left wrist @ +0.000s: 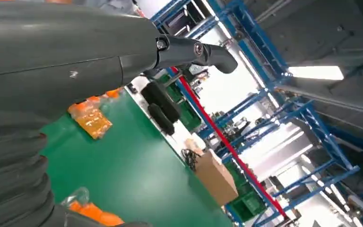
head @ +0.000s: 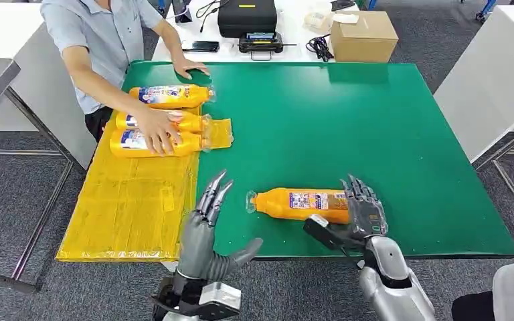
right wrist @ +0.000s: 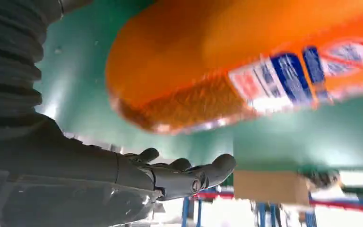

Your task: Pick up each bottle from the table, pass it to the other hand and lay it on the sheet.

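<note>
An orange bottle [head: 301, 204] lay on its side on the green table [head: 348, 120], its cap end turned toward the left hand [head: 209, 224] and its base at the right hand [head: 361, 212]. The right hand's fingers [head: 361, 194] stretched out straight at the bottle's base end, with the thumb [head: 321, 231] lying below it on the near side; whether the hand truly gripped the bottle or merely rested against it could not be told. In the right wrist view the bottle [right wrist: 246, 66] loomed close above the fingers, its blue and white label blurred.

The left hand stood just to the cap side of that bottle, apart from it, holding nothing, fingers straight and spread from the thumb, which pointed toward the bottle. Beyond that hand, the yellow sheet [head: 130, 200] covered the table's left part and hung past its edge. At the far end of the sheet lay three orange bottles [head: 167, 120] side by side, and a person's hand [head: 157, 130] rested on the nearer two. A cardboard box [head: 363, 35] and a black case [head: 246, 17] stood on the white table past the green one.
</note>
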You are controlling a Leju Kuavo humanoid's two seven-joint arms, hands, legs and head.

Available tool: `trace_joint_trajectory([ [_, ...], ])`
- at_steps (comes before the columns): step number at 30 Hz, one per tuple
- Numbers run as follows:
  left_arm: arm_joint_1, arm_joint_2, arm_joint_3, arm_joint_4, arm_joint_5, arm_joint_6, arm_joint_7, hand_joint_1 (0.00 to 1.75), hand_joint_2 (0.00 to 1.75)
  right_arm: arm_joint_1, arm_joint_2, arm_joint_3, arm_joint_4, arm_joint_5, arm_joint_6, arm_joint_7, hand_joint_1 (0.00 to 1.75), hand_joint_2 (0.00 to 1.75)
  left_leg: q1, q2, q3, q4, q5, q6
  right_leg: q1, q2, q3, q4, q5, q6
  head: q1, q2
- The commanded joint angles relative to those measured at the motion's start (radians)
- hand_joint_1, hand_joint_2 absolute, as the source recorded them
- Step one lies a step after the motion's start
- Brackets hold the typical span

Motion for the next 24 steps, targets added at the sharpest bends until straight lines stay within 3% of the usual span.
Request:
trace_joint_trajectory([
  [1, -0.050, 0.030, -0.025, 0.076, 0.040, -0.002, -0.008, 0.00, 1.75, -0.110, 0.020, 0.040, 0.228, -0.013, 0.007, -0.006, 0.00, 1.75, 0.001, 0.003, 0.005, -0.001, -0.002, -0.002, 0.002, 0.002, 0.004, -0.001, -0.001, -0.003, 0.000, 0.000],
  [24, -0.057, 0.037, -0.066, 0.157, 0.085, -0.017, 0.020, 0.00, 1.75, -0.090, 0.030, 0.102, 0.157, -0.021, -0.008, -0.041, 0.00, 1.75, 0.002, 0.002, 0.008, -0.001, -0.002, -0.003, 0.002, 0.000, 0.008, -0.001, -0.002, -0.003, 0.000, 0.000],
])
